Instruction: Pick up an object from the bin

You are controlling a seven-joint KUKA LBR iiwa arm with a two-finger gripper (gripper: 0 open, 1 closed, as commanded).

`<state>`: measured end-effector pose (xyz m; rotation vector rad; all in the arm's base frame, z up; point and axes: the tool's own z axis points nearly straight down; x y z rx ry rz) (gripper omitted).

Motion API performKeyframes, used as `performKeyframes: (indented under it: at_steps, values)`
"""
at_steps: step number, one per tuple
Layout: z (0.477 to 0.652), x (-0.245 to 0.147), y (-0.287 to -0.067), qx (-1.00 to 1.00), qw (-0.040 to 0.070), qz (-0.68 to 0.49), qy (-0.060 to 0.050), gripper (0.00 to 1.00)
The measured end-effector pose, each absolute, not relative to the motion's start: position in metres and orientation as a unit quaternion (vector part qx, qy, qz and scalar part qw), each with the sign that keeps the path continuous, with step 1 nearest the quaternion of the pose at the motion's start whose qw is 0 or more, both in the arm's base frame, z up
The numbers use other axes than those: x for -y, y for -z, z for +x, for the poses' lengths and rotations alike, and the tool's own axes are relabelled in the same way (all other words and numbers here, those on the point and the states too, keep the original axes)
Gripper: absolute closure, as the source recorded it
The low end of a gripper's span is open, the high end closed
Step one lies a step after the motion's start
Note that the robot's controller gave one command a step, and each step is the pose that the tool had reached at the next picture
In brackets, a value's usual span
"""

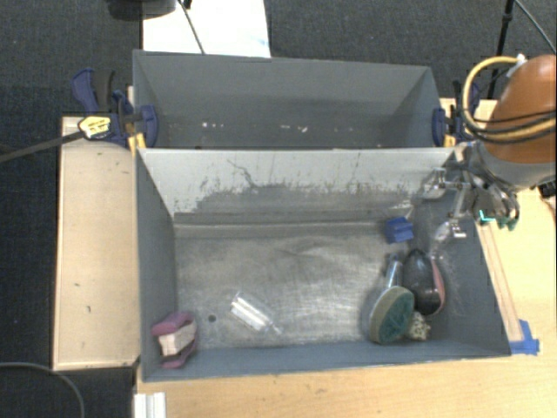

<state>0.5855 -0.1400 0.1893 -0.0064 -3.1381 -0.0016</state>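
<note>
Blue block lies just left of claw; its state cannot be told.

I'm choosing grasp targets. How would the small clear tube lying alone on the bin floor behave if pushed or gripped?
The clear tube looks rounded and elongated, so it would probably roll across the bin floor if nudged sideways. Its glossy see-through plastic suggests it is light and possibly slippery.

Grey bin, blue block, green disc (tan rim), purple lump
</note>
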Motion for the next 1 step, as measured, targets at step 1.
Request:
performKeyframes:
  at_steps: [1]
  values:
    - [0.5317,0.1095,-0.0731,0.983,-0.008,0.184,0.000,0.00]
